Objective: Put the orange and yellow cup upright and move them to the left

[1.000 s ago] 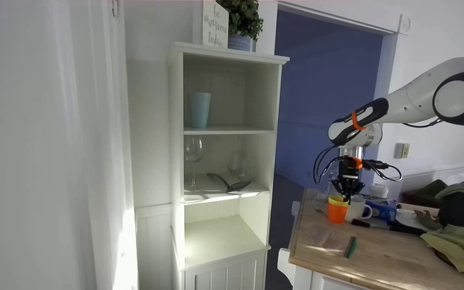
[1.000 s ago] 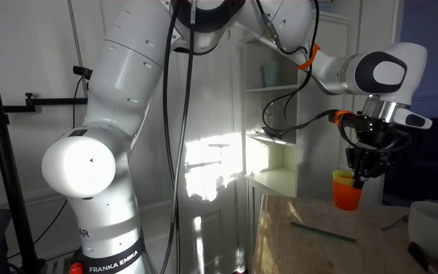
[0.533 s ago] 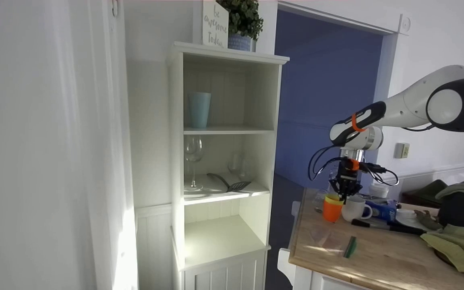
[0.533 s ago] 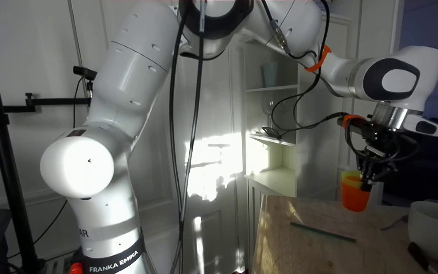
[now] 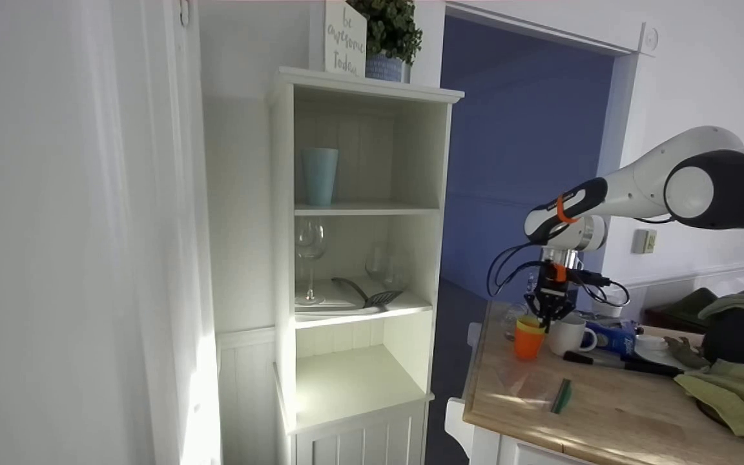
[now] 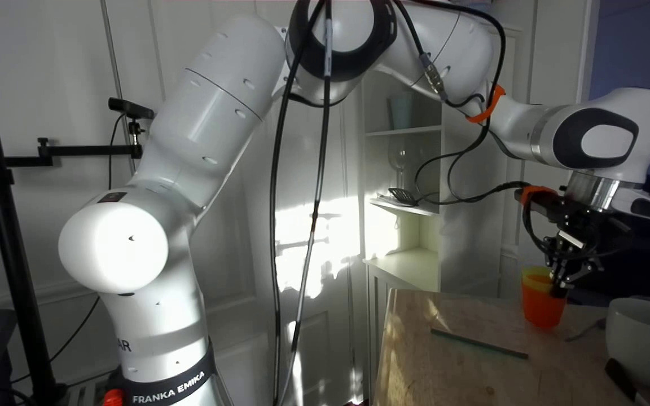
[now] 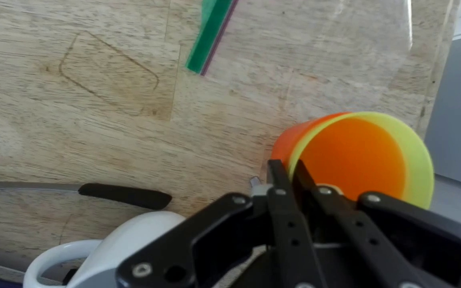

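Gripper [image 7: 288, 170]: clamped on one wall of the orange-and-yellow cup [image 7: 354, 150], one finger inside the mouth, one outside.
Cup from fingertips: toward 3 o'clock in the wrist view; the pinch sits at the cup's own 9. One cup or two nested, I cannot tell.
Cup axis: near vertical, mouth up, slight lean; whether its base touches the table [image 7: 214, 144], unclear.
Cup's next move: likely a sideways carry or a set-down; held by one wall, it may swing toward 3 o'clock.
White mug [image 7: 134, 240]: about 8 o'clock from the fingertips, apart from the cup.
Arm [image 5: 637, 188]: in an exterior view, in from 3 o'clock, wrist folded, gripper pointing near 6.
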